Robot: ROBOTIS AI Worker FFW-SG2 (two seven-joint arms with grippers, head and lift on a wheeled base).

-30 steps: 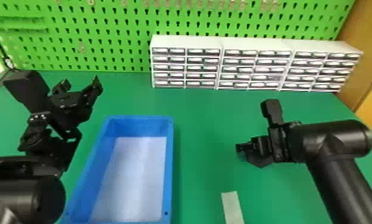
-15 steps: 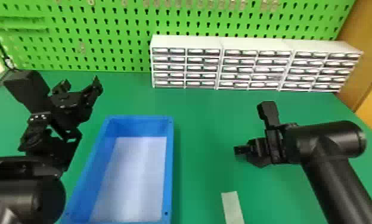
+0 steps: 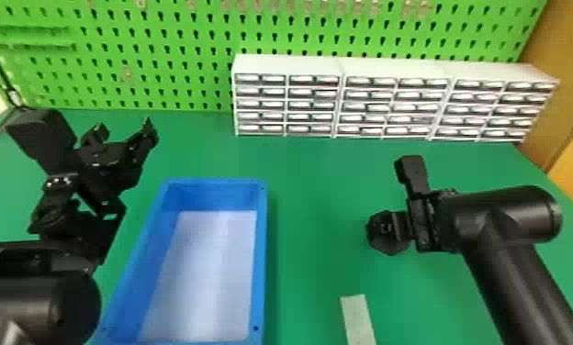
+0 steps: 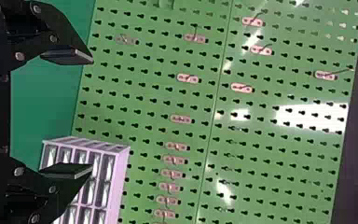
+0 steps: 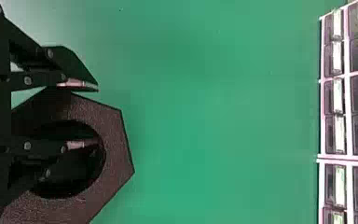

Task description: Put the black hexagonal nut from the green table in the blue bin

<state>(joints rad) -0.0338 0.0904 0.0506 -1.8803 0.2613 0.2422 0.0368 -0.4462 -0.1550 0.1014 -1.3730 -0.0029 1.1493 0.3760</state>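
Evidently, the right fingers (image 5: 79, 85) are held apart astride the wall of the black hexagonal nut (image 5: 116, 154), one set within its hole. The nut is seen between the blue bin (image 3: 261, 257) and the tabletop's (image 3: 317, 206) right edge. It has been reached; gripping, lifting, carrying and release are judged left. Since a second ago, the right arm (image 3: 501, 215) has been shifted slightly toward the bin.
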